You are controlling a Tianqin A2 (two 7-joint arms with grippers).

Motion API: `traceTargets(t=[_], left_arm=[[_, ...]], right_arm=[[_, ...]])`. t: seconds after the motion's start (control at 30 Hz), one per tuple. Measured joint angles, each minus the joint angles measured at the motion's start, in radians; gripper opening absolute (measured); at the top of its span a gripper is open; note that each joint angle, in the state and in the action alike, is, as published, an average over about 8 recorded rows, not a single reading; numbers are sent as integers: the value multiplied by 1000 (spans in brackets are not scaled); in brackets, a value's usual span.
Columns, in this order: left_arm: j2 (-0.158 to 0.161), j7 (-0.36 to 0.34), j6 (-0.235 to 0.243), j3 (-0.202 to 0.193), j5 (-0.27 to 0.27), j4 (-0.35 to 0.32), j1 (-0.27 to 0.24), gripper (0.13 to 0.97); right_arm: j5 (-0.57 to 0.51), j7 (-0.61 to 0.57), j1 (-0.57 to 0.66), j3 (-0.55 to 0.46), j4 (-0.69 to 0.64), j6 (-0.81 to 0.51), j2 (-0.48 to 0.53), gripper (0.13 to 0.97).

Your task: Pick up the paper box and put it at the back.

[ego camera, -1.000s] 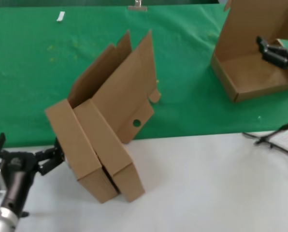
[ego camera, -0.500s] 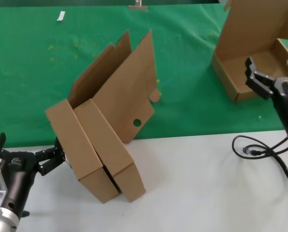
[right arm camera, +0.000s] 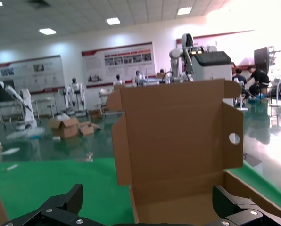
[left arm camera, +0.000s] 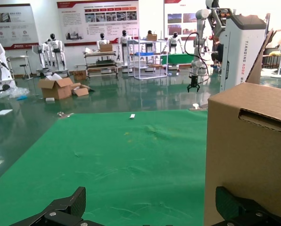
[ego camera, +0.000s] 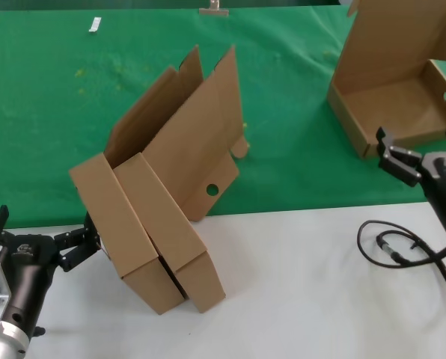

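- Brown corrugated paper box (ego camera: 391, 97), lid flap up, sits on the green felt cloth (ego camera: 66, 112) at the back: one placement looks done.
- Right gripper (ego camera: 421, 153) just in front of that box, jaws wide open, empty.
- Two more brown cardboard boxes (ego camera: 159, 232) lean together straddling the cloth edge and white counter (ego camera: 305, 284); they look left to move.
- Left gripper (ego camera: 40, 243) beside them, spread open, holding nothing.

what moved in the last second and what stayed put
The right end effector pulled back out of the open paper box on the green felt cloth, toward the white tabletop, fingers open and empty. That box, the two leaning boxes and the left end effector beside them stayed put.
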Motion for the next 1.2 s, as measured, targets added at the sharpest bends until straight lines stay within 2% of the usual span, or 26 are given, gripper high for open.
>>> traceTargets(t=[1.2], left_arm=[[0, 0, 0, 0, 0, 0, 0, 966]], right_arm=[[-205, 345, -363, -233, 474, 368, 66, 966]])
